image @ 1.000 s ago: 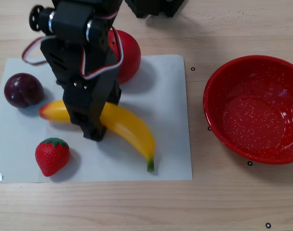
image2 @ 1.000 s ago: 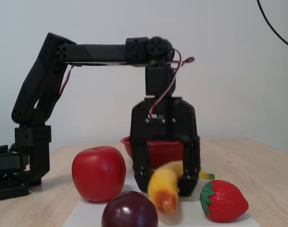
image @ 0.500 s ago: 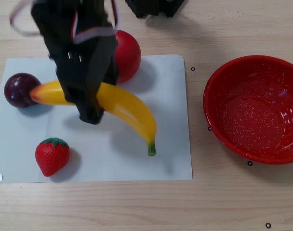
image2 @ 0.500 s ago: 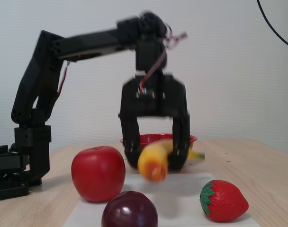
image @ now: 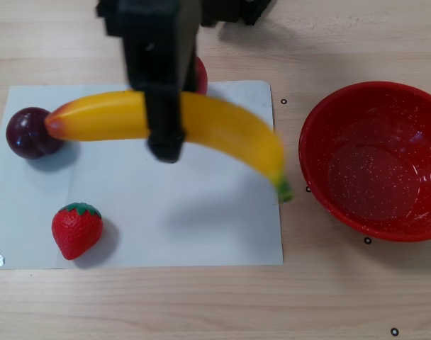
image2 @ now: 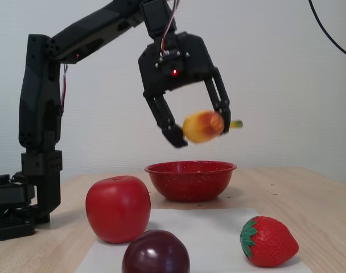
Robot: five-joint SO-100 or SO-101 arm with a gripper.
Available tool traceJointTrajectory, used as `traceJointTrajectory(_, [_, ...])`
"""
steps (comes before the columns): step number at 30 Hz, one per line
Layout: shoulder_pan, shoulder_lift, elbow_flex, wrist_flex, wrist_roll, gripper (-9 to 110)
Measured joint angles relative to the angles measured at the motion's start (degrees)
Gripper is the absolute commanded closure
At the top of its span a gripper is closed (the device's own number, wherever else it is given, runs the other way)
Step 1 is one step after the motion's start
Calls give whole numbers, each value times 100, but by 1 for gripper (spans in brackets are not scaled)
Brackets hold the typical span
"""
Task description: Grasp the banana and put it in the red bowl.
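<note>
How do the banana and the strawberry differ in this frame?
The banana is long, curved and yellow; the strawberry is short, plump and red with a green cap. The banana hangs in the air, clamped by the tool; the strawberry rests on the white paper. Both look glossy.

I see my gripper at frame centre, fingers clamped on the banana, held in the air above the white paper. Apple, plum and strawberry sit on the counter along the bottom.
</note>
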Motion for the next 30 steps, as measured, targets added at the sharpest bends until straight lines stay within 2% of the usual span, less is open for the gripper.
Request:
traceJointTrajectory(15, [2241,466,-580,35,-483,101])
traceJointTrajectory(22, [3146,466,-580,-360,-712,101])
traceJointTrajectory(30, [3823,492,343,-905,-853,101])
